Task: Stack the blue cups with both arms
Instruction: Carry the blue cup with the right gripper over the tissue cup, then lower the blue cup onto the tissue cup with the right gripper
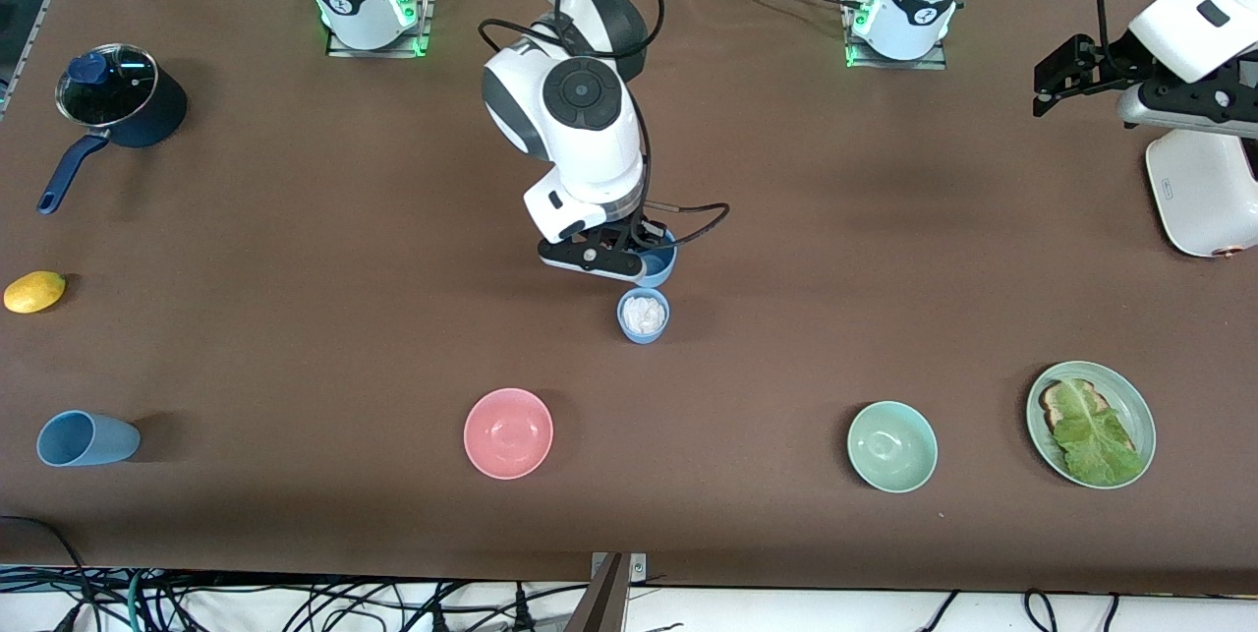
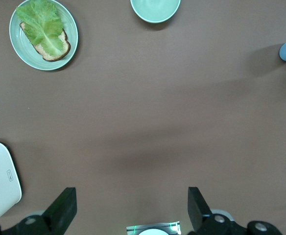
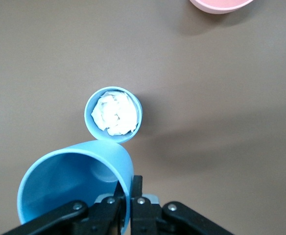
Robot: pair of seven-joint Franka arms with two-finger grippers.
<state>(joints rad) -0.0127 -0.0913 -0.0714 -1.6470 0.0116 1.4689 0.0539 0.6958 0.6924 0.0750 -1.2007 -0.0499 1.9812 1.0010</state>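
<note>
A matte brown counter point(image 1: 295, 249) filled the front view, with loose cables hanging off the edge nearest the front camera and the arms' bases at the opposite edge. Over its middle, the right claw point(image 1: 644, 254) was pinching the rim of a blue cup point(image 3: 74, 183), held well above the counter and next to a second blue cup point(image 1: 643, 315) that stood upright with something white and crumpled inside (possibly paper). A third blue cup point(image 1: 86, 438) lay on its side toward the right arm's end. The left claw point(image 2: 133, 208) waited with its fingers spread wide over bare counter near a white appliance point(image 1: 1204, 190). A pink bowl point(image 1: 508, 432), a mint-green bowl point(image 1: 891, 446) and a plate point(image 1: 1135, 406) of toast and lettuce sat nearer the front camera; a lidded dark-blue pot point(image 1: 123, 106) and a yellow fruit point(image 1: 34, 291) sat toward the right arm's end.
</note>
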